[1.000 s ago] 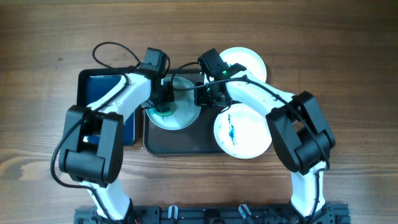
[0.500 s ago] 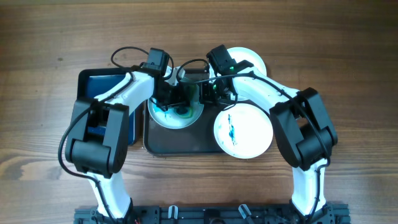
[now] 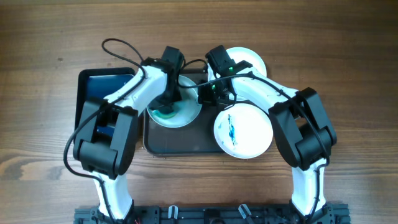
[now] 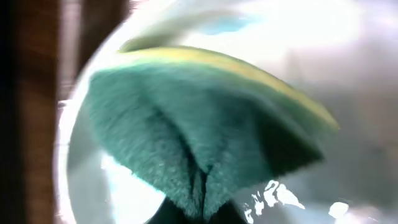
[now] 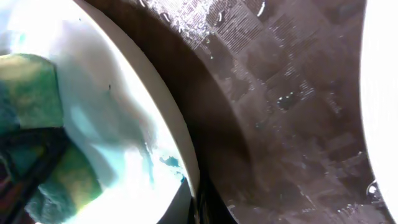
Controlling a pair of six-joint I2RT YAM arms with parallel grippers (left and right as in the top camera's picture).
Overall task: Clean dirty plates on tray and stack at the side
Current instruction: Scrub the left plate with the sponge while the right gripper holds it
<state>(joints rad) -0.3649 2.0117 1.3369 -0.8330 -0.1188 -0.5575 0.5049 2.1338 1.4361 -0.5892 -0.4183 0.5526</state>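
Overhead: the tray (image 3: 180,142) lies at the table's centre; the first plate (image 3: 186,114) sits in its left half; the second plate (image 3: 244,132), blue smear across its middle, overhangs the tray's right edge; the third plate (image 3: 250,60) lies over the tray's far right corner; a smaller black tray (image 3: 93,87) with a blue inside stands just left. The left gripper (image 3: 166,106) is down on the first plate with a green sponge (image 3: 163,114) beneath it; the right gripper (image 3: 209,94) is at that plate's right rim.

Left wrist: picture blurred; the left gripper (image 4: 196,202) has its fingers pressed together, pinching the sponge (image 4: 205,124) by its green face, yellow layer uppermost; the sponge lies against the wet first plate (image 4: 298,18).

Right wrist: the right gripper (image 5: 196,202) has its fingers drawn together at the rim of the first plate (image 5: 124,106); teal residue lies on the plate near the rim; the sponge (image 5: 31,87) shows at far left; the wet tray (image 5: 280,93) separates this plate from the second plate (image 5: 384,93).
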